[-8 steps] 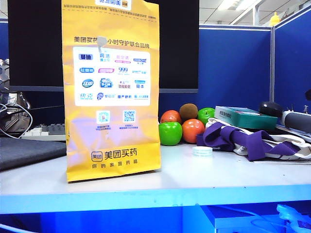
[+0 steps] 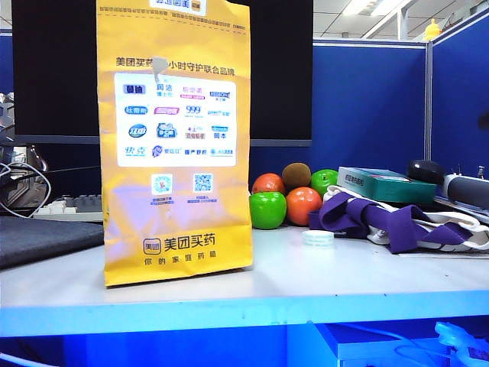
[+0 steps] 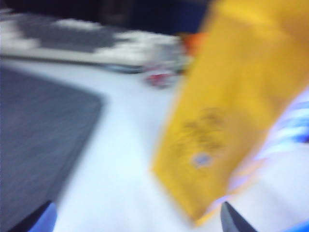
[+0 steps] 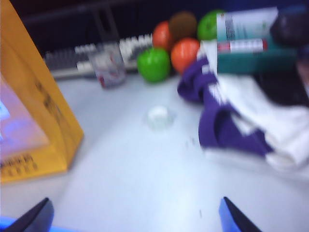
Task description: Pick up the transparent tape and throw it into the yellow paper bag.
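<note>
Upright on the white table (image 2: pixel 321 279) stands the yellow paper bag (image 2: pixel 177 145), well apart from the transparent tape (image 2: pixel 318 238), which lies flat just in front of the apples (image 2: pixel 267 210) and beside the purple cloth (image 2: pixel 382 220). Both wrist views are blurred. The right gripper (image 4: pixel 135 215) hovers spread wide above bare table; the left gripper (image 3: pixel 137 217) likewise shows two parted fingertips (image 3: pixel 41 220) near the bag.

An office: blue cubicle partitions (image 2: pixel 367 99), a keyboard (image 2: pixel 72 206), ceiling strip lights (image 2: pixel 359 8).
</note>
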`<state>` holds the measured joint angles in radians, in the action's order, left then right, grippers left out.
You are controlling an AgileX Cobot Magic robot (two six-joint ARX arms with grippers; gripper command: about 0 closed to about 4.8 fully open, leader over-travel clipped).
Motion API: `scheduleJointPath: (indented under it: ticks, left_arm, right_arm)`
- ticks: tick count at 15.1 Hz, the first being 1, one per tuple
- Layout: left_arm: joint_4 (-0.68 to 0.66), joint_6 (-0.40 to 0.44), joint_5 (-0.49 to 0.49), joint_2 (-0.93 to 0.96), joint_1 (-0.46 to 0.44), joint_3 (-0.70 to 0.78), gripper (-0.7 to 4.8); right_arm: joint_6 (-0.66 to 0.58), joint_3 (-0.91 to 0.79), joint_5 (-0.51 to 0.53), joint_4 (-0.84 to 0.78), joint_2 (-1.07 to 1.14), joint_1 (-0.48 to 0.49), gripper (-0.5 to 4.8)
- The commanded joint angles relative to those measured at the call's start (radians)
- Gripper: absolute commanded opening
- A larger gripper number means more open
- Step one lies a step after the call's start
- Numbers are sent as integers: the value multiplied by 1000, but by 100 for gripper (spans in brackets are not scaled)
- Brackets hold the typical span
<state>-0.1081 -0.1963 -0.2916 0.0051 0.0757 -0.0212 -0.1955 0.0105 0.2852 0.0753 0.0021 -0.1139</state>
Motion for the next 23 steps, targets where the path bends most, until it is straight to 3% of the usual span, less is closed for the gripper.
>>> scheduleJointPath:
  ticks: [1,6,9,11,14,16,18,20,23]
  left_arm:
    - [54,14,-11,0,0,-102,479]
    - [56,49,-35,143,0,-328,479]
    - [-68,201,-108,391,0,-596,479]
    - [-174,281,-227,543,0,-773,479]
    - [-282,323,-304,745,0,-1030,479]
    - [-306,401,-338,832,7,-1150,479]
    - [-332,408,-333,904,72,-1230,479]
    - [-402,470,-286,992,151,-1327,479]
    - [-542,560,7,1165,350,-1507,479]
  right_arm:
    - [-48,-8,-3,-140,0,0,479]
    - [-143,-8,-101,-216,0,0,479]
    - [-189,5,-105,-385,0,0,479]
    - [-180,44,-98,-352,23,0,479]
    - [-81,190,-63,-317,200,-2,479]
    - [-19,367,-34,-308,483,0,479]
    - [-9,537,64,-298,796,1,479]
    - [-1,692,200,-298,1060,1,479]
    - [100,879,250,-261,1312,4,479]
